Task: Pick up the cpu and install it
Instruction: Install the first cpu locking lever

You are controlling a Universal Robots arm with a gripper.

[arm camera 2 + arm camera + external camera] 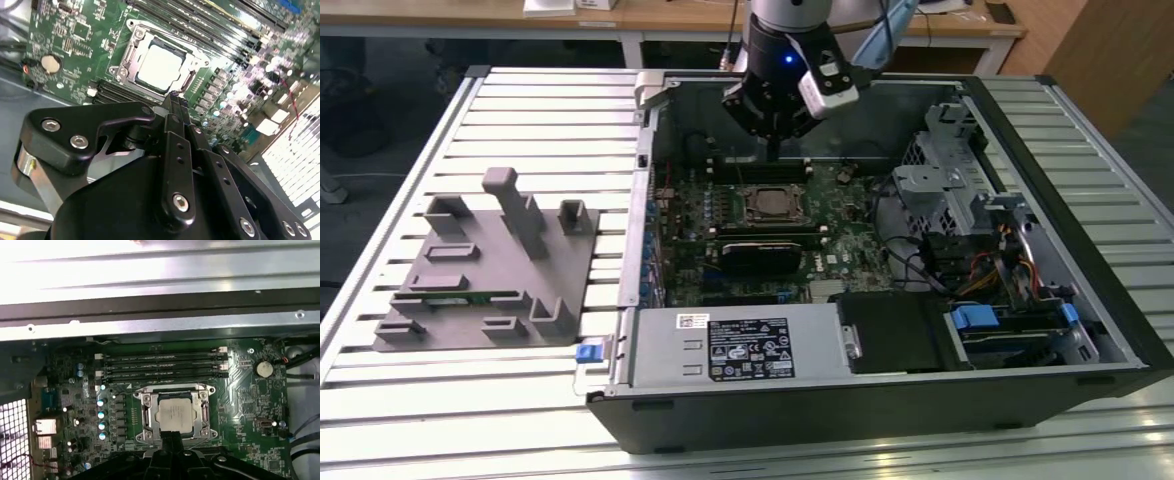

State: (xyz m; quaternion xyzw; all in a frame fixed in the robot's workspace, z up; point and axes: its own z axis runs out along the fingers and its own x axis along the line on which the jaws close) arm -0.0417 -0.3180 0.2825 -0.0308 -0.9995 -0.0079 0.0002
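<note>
Inside the socket (175,415), the cpu (175,412) already sits flat; above it the gripper (173,100) hangs with fingers pressed together, holding nothing.

Silver-grey cpu (174,414), green motherboard (240,390)

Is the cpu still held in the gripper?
No, the cpu lies flat inside the motherboard socket, with the gripper just off its edge.

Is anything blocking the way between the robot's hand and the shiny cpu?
Nothing visible. The cpu already sits in the socket on the motherboard, and the hand hangs just above it with clear air between.
</note>
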